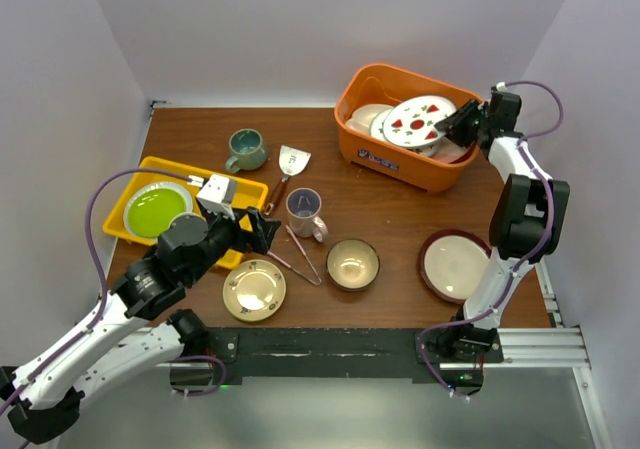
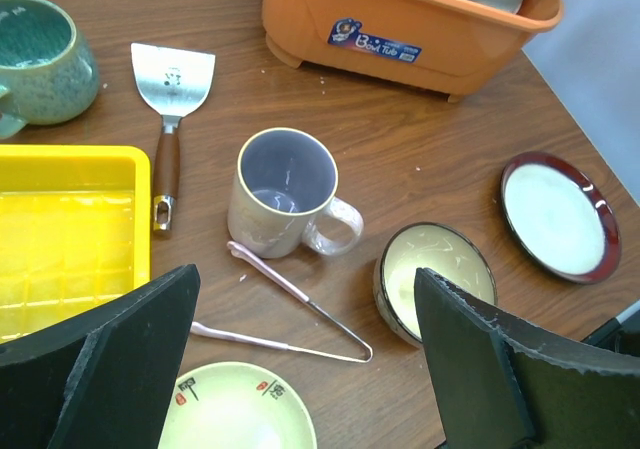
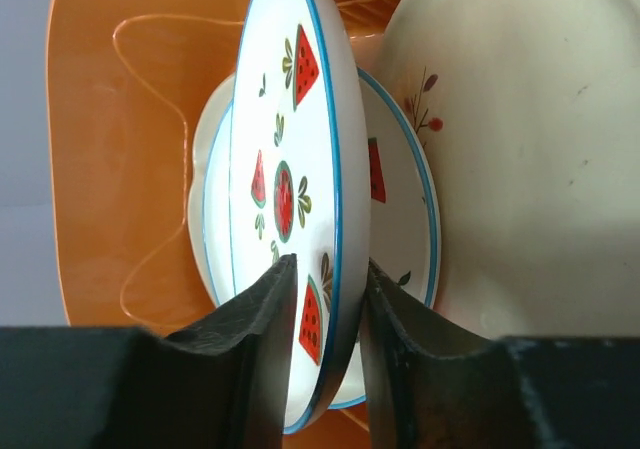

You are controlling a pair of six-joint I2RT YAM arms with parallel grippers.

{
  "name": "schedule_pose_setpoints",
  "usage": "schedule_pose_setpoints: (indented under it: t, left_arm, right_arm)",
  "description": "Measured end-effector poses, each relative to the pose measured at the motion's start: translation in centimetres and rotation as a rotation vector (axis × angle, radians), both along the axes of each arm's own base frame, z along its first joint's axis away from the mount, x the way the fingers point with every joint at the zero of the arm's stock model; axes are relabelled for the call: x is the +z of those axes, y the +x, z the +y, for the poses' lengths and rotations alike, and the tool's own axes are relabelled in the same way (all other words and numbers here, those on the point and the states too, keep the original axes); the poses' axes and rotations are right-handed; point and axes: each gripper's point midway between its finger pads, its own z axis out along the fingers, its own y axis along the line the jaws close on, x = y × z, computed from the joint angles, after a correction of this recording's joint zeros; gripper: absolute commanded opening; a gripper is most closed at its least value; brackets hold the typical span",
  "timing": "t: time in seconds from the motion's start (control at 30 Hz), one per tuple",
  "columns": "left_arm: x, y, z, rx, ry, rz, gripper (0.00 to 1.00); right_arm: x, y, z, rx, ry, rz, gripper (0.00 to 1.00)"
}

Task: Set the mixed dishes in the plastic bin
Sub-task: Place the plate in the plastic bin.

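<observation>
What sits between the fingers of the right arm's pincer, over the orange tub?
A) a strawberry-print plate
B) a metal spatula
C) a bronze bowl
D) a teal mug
A: the rim of the strawberry-print plate stands between the fingers of the right pincer, over the orange tub.

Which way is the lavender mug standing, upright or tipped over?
Upright. The lavender mug rests on its base, open mouth facing up, its inside bottom visible from above.

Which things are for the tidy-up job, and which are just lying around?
For the job: orange bin, strawberry plate, teal mug, lavender mug, bronze bowl, brown-rimmed plate, cream plate, lime-green plate.
Just lying about: spatula, pink tongs, yellow tray.
</observation>
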Motion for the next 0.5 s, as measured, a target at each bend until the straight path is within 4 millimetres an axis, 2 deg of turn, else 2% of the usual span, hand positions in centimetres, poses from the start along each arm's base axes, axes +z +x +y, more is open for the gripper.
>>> schedule_pose_setpoints:
  t: [0.3, 0.5]
  left_arm:
    - [-1.9, -0.5, -0.1, -0.011, 0.029, 0.069, 0.94]
    - [-4.6, -1.2, 0.3, -0.003, 0.089, 0.171, 0.94]
  right_arm:
    - [-0.6, -0.7, -0.1, 0.022, -0.047, 0.035, 0.64]
    - [0.2, -0.6, -1.0, 0.033, -0.154, 0.045, 0.68]
